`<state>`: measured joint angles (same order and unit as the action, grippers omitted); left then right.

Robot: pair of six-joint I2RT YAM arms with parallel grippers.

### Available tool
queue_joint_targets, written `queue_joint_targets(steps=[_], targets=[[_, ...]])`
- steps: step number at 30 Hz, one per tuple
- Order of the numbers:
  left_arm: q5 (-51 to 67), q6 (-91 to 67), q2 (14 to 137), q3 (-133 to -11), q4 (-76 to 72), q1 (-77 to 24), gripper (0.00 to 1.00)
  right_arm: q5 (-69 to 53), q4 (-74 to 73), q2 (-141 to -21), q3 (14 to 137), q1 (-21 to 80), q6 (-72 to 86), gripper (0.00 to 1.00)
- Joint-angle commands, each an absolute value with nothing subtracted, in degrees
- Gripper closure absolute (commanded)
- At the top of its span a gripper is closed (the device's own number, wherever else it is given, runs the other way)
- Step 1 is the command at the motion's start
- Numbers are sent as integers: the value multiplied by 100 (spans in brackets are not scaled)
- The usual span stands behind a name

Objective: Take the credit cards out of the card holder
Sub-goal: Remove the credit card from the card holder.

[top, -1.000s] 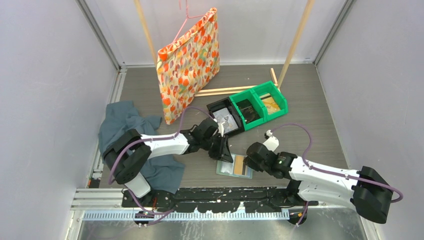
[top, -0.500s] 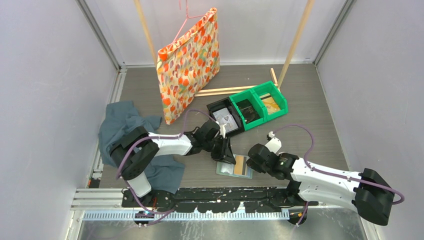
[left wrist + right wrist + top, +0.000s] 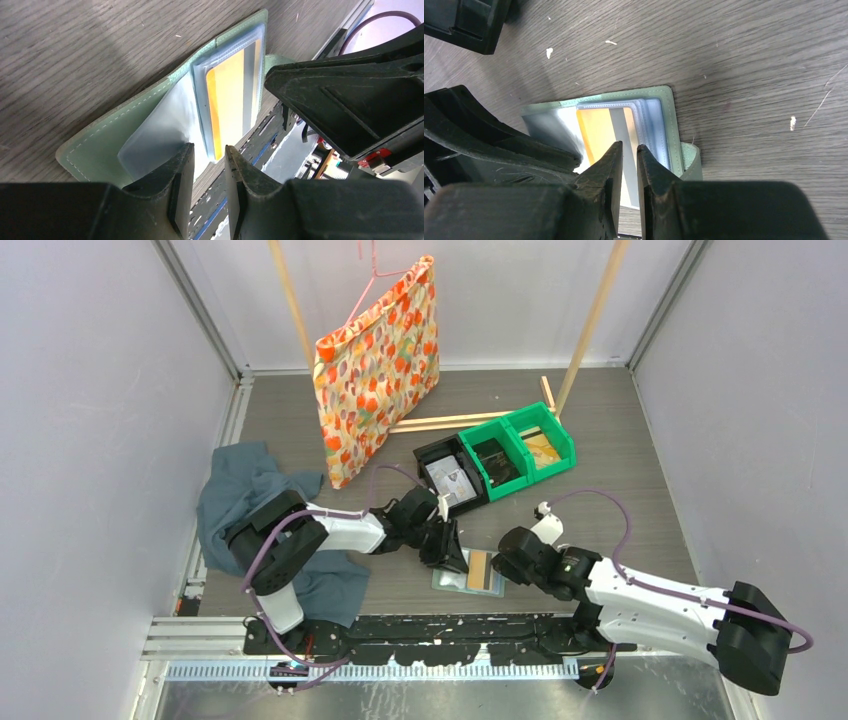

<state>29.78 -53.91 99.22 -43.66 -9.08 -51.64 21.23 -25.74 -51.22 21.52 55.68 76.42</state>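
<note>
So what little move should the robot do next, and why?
I'd guess the right end effector should pinch the near edge of the orange card and pull it out. The card holder lies open, the card sits in its clear sleeve, and the left end effector hovers at the pale flap beside it.

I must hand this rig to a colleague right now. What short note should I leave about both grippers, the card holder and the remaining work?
Left gripper: jaws narrowly apart at the near edge of the clear plastic sleeves; a grip is not certain.
Right gripper: jaws narrowly apart over the orange card with a grey stripe; a grip is not certain.
Small flat sage-green card holder: lies open on the grey wooden table, near its front edge, between both grippers.
Done: the holder lies open.
Left: the orange card sits inside its sleeve; no card is seen outside the holder.
</note>
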Motion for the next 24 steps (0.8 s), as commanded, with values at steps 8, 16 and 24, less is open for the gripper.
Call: queue_joint_targets(steps=[8, 16, 24], targets=[[3031, -5440, 9957, -4315, -1257, -5177, 70, 1999, -2068, -5465, 1932, 5600, 7723, 78], [3028, -5453, 10009, -4256, -1310, -5177, 70, 1898, -1785, -5624, 1942, 5643, 7718, 78], [2997, -5517, 10046, -4221, -1425, -5177, 71, 1821, -1628, -5814, 1916, 5688, 7759, 79]])
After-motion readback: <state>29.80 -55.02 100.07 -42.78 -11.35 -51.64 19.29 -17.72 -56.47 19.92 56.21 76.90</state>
